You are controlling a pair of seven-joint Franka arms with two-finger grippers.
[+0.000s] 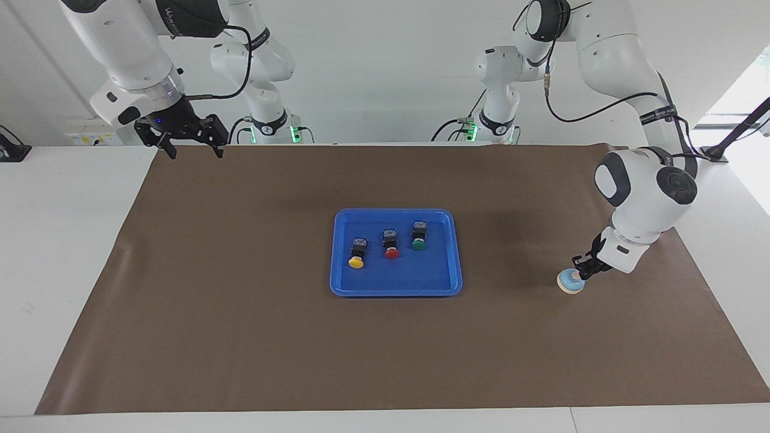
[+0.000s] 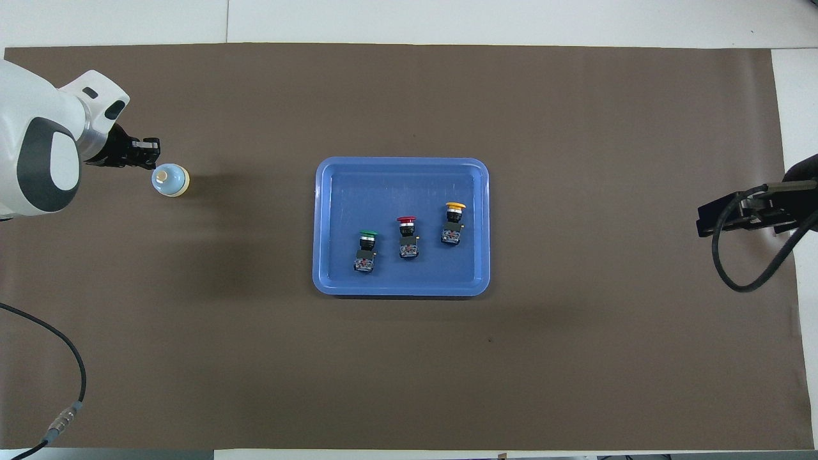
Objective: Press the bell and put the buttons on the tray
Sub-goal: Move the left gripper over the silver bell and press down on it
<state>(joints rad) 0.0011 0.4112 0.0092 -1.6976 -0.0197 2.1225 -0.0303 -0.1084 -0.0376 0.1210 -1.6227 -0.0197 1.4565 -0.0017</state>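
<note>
Left gripper low, fingertips together, wrist angled steeply down. Right gripper waits raised, fingers spread, over the mat's edge.

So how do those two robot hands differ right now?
The left hand is shut and down at the bell; the right hand is open and up over the mat's edge, holding nothing. The left arm is working; the right waits. Both hands are black with two fingers.

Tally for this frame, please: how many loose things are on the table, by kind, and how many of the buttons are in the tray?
Buttons: 3, green, red, yellow, all in the tray
Tray: 1
Bell: 1, on the brown mat toward the left arm's end
Total: 5
</note>
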